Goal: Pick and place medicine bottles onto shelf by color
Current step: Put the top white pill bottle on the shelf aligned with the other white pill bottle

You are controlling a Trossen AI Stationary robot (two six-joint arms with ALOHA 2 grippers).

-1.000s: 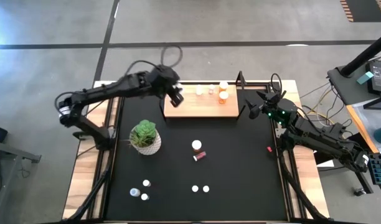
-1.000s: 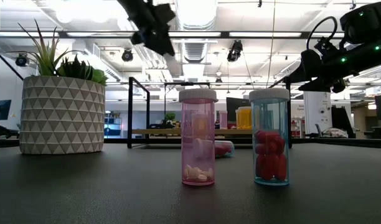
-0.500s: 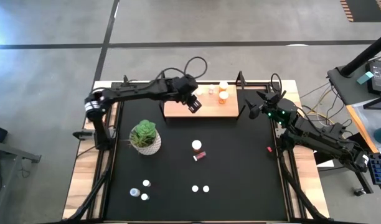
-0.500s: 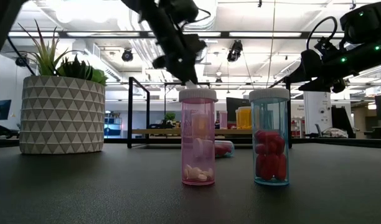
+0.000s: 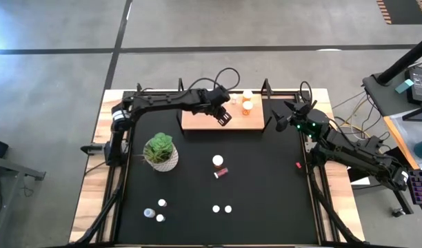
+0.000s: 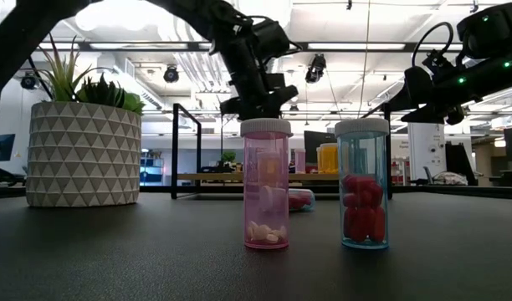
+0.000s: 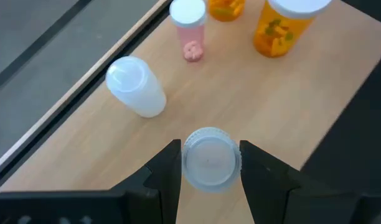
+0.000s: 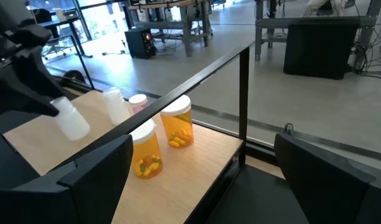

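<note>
Flat rectangular light-wood shelf board (image 7: 253, 106): smooth, matt grain; black metal end frames (image 8: 243, 106). On shelf: translucent orange plastic bottles (image 8: 145, 157), glossy; frosted white plastic bottle (image 7: 136, 87), smooth cap. Black tabletop (image 5: 266, 186) beside shelf: matt.

The shelf (image 5: 218, 122), a light-wood board with black end frames, sits at the table's far edge. On it stand a white bottle (image 7: 136, 87), a pink one (image 7: 189, 29) and two amber ones (image 8: 145, 156) (image 8: 177, 129). Another white bottle (image 7: 210, 158) hangs over the board, held between two dark fingers. On the black tabletop, a pink bottle (image 6: 266, 184) and a translucent blue, red-filled one (image 6: 363, 183) stand upright; one red bottle (image 5: 221, 172) lies on its side, with small white-capped ones (image 5: 227, 209) nearer the front.
</note>
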